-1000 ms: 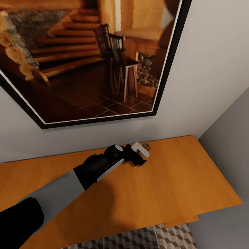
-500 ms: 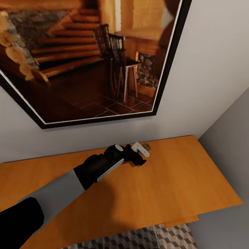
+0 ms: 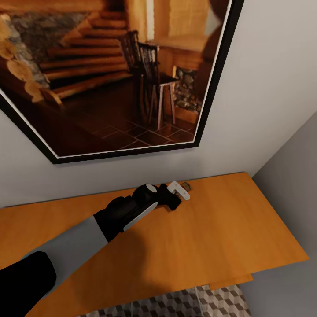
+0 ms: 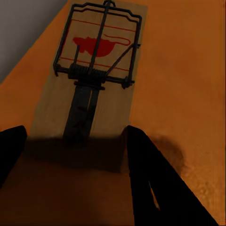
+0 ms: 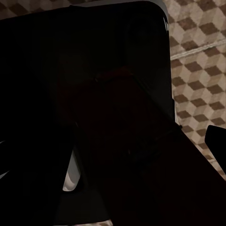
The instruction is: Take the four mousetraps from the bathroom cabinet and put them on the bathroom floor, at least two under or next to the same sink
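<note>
A large dark body, nearly black and too dim to identify, covers most of the frame. Toward three o'clock lies the bathroom floor (image 5: 195, 80), its tiles cube-patterned in brown and beige.

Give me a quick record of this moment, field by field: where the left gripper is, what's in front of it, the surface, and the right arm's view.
left gripper: over the cabinet top, at the mousetrap's near end; jaws apart, either side of the board
mousetrap: flat on the cabinet, red print up, close to the wall
cabinet: orange-brown flat top under a framed picture
floor: cube-pattern tiles, in the right wrist view
right gripper: dark, state unclear
</note>
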Controlling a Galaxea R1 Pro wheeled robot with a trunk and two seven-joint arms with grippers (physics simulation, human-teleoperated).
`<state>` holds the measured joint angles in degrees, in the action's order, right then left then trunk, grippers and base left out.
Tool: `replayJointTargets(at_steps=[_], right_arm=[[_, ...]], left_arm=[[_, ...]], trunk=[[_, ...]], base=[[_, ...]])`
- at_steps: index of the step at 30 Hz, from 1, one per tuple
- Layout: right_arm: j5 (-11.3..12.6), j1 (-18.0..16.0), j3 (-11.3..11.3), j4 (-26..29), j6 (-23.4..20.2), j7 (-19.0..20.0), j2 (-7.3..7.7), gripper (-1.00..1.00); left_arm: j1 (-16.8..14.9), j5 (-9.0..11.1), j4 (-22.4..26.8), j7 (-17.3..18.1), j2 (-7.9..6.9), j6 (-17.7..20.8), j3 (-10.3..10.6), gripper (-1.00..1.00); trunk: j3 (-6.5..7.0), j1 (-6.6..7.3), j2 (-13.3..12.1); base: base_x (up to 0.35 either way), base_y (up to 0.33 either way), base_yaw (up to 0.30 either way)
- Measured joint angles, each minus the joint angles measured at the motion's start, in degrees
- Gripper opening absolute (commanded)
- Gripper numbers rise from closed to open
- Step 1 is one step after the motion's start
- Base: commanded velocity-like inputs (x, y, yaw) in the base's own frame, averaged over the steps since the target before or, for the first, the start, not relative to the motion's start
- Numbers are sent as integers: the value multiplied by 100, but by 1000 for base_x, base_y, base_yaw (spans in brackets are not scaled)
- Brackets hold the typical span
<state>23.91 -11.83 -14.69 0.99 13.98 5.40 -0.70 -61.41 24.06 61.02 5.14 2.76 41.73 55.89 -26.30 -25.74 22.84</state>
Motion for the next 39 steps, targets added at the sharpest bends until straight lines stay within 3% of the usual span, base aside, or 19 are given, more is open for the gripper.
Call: replayJointTargets(at_steps=[7,27,39], right_arm=[[3,-1,-1,0,0,4,0,-100],[1,-1,0,0,3,3,0,-100],[-2,-3,-2,0,9,-23,0,-100]], left_arm=[[1,65,8,-17,-1,-2,0,-100],[0,11,-8,-30,29,9,15,-100],[3,33,301,-25,32,24,16,-100]], trunk=[[0,0,0],[0,0,0],[-1,-1,-2]], base=[[0,0,0],[0,0,0],[0,0,0]])
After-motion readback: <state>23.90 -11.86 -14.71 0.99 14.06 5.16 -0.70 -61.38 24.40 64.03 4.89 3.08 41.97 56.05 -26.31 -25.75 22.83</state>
